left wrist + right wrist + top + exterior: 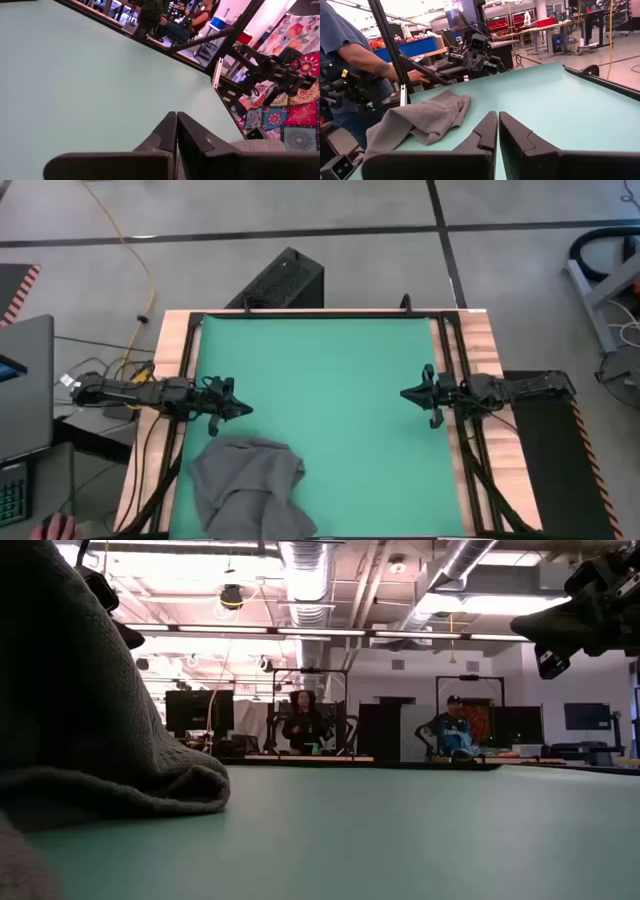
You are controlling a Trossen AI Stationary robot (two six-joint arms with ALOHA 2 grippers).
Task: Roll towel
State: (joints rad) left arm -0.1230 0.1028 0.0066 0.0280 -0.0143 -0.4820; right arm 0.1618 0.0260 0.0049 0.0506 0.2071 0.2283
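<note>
A robotics lab or workshop in an industrial hall. Exposed silver ducts and strip lights run across the ceiling, people sit at monitors behind the table, and red and blue parts bins line benches on concrete floor.

My left gripper fingers pressed shut over bare green mat. Right gripper hangs far across. Seated person beyond table edge.

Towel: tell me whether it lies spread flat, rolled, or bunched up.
Bunched up. The towel sits in a crumpled heap with raised folds on the green mat, neither flat nor rolled; the right wrist view shows the same humped folds.
</note>
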